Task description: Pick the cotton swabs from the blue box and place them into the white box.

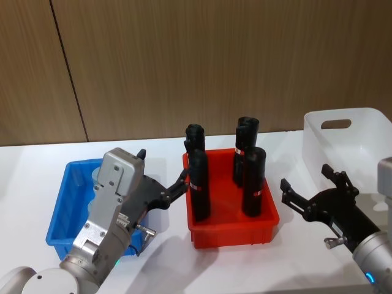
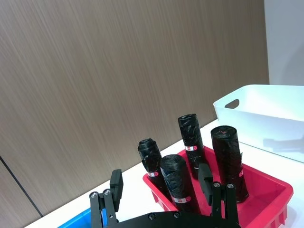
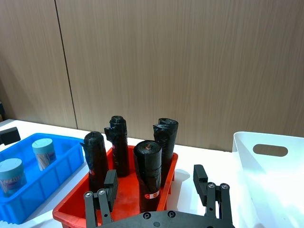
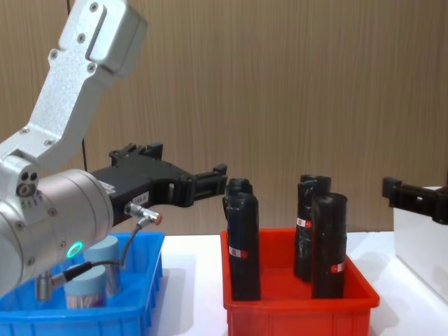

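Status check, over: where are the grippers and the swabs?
Both open, empty: left gripper raised by blue box, right gripper beside white box. Two cotton swabs in blue box, ungrasped. Red bin of black rolls between boxes.

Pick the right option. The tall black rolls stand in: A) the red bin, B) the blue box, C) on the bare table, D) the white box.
A: four black rolls stand upright inside the red bin, which sits between the blue box and the white box.
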You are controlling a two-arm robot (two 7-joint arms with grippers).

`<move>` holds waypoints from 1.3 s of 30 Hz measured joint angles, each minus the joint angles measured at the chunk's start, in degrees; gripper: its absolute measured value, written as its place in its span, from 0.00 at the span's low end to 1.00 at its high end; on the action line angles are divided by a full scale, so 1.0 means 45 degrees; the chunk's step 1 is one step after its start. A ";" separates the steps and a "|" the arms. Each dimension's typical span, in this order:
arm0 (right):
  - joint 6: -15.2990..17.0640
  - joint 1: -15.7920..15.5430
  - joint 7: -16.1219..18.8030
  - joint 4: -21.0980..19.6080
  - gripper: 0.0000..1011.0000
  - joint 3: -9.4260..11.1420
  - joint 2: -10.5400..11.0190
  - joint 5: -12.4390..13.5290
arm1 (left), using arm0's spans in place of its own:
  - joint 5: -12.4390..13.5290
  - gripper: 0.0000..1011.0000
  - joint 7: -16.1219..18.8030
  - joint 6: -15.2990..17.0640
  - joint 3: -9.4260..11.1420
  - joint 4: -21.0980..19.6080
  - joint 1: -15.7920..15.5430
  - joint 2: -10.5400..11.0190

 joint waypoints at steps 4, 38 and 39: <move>0.0000 0.0000 0.0000 0.0000 0.99 0.0000 -0.0001 0.0000 | 0.0000 0.99 0.0000 0.0001 0.0000 0.0000 0.0000 0.0000; 0.0000 0.0000 0.0000 0.0000 0.99 0.0000 0.0000 0.0000 | -0.1665 0.99 0.1296 0.2561 -0.1126 -0.0239 0.0434 0.0761; 0.0000 0.0000 0.0000 0.0000 0.99 0.0000 0.0000 0.0000 | -0.1753 0.99 0.1283 0.2564 -0.1165 -0.0188 0.0444 0.0790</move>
